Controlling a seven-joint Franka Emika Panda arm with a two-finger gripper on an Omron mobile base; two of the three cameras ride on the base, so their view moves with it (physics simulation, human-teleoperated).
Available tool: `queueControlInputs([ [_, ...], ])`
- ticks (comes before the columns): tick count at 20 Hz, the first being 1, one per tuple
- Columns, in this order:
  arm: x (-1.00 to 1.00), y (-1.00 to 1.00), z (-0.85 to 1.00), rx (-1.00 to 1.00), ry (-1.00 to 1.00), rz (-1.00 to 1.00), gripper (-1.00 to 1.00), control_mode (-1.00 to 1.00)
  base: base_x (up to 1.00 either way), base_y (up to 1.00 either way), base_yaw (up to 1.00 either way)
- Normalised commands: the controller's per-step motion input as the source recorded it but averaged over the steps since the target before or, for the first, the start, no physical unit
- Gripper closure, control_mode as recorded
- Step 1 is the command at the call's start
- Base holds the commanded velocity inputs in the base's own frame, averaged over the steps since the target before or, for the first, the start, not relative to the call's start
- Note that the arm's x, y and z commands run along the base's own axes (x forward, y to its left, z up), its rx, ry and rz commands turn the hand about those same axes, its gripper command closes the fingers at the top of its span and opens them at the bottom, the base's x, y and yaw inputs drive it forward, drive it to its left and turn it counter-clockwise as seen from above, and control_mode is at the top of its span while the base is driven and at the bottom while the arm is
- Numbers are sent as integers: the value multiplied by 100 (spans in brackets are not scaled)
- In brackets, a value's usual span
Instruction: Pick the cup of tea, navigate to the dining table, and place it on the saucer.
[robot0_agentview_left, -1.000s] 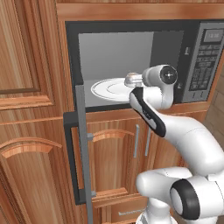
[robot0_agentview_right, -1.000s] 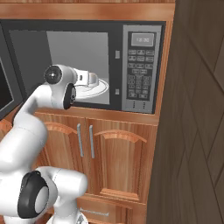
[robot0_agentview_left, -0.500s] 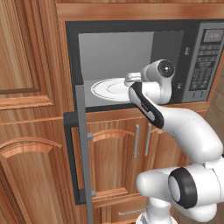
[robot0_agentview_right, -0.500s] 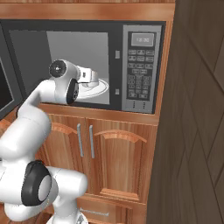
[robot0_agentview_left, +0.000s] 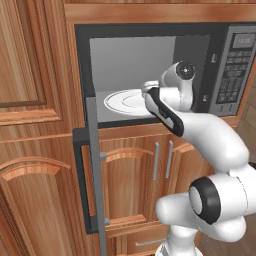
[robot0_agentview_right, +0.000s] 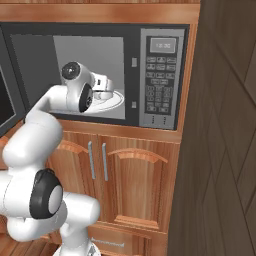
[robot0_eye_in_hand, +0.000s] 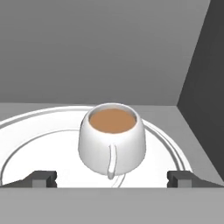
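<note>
The cup of tea is a small white cup of brown liquid. It stands on the white turntable plate inside the open microwave, its handle towards me. My gripper is open just in front of the cup. One fingertip stands out to each side, and neither touches the cup. From the base cameras, my gripper reaches in over the plate. The dining table and the saucer are out of view.
The microwave door hangs open to the left and juts out towards the base. The dark side wall of the oven stands close on the right of the cup. The keypad panel is at the right, wooden cabinets below.
The wrist has lifted a little and the hand has edged further into the microwave. The jaws have stayed open. The cup has not moved.
</note>
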Motion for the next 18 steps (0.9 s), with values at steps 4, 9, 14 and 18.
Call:
queueControlInputs([
  [4,21,0,-9,0,8,0,-100,-100,0,0,0],
  [9,19,0,-10,0,7,0,-100,-100,0,0,0],
  [14,18,0,-12,0,7,0,-100,-100,0,0,0],
  [18,13,0,-21,0,7,0,-100,-100,0,0,0],
])
